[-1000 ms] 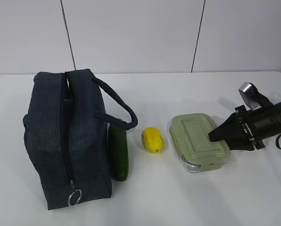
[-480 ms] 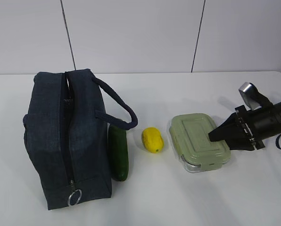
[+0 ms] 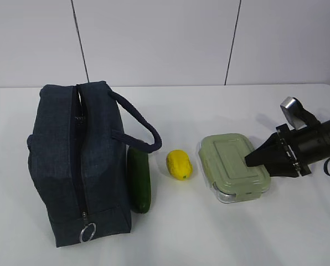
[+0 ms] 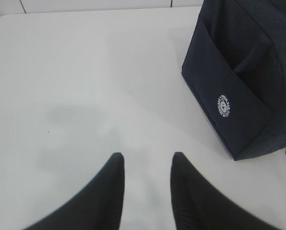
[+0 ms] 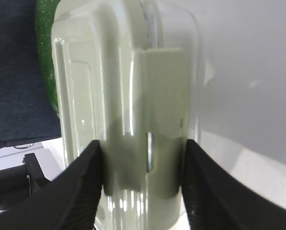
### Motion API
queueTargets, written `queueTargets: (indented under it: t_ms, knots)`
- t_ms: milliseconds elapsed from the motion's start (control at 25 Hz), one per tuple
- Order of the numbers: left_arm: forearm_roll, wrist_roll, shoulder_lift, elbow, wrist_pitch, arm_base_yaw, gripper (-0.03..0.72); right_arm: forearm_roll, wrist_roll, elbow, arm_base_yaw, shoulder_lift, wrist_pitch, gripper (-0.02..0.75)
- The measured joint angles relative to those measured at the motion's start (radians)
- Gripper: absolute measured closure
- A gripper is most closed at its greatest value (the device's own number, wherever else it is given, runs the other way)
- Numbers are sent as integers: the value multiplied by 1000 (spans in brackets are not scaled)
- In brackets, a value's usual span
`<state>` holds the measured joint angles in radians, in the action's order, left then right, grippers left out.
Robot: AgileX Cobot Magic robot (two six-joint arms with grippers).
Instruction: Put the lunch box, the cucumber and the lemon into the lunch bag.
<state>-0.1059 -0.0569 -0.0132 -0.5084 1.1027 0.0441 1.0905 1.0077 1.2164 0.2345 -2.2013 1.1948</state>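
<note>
Right end effector (image 5: pixel 143 172): its two black fingers sit on either side of the near end of the lunch box (image 3: pixel 233 166), pressed against the pale green lid's clip; it looks clamped on the box, which rests flat on the white worktop (image 3: pixel 220 233).
Left end effector (image 4: pixel 147 165): partly open with a moderate gap, holding nothing, hovering over bare worktop, with a corner of the lunch bag (image 4: pixel 248 81) to one side.
Lunch box: on the right of the worktop, lid on, not lifted as far as can be seen.
Lemon (image 3: pixel 179 164): small and yellow, lying just beside the lunch box, between it and the cucumber, touched by neither end effector.
Cucumber (image 3: pixel 139 180): dark green, lying along the foot of the lunch bag, touching or nearly touching its side.
Lunch bag: large dark fabric bag on the left, standing upright, a cord handle drooping over the cucumber; its zipper runs along the top and looks mostly shut, with the ring pull at the near end.
Done: nothing is inside the bag.
Left to do: judging by the layout, all three items must go in, and the bag probably needs opening first.
</note>
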Motion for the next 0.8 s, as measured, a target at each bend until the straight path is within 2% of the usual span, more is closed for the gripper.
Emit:
queueTargets:
  t_ms: [800]
  knots:
    - [0, 0, 0, 0, 0, 0, 449, 0, 0, 0, 0, 0, 0, 381]
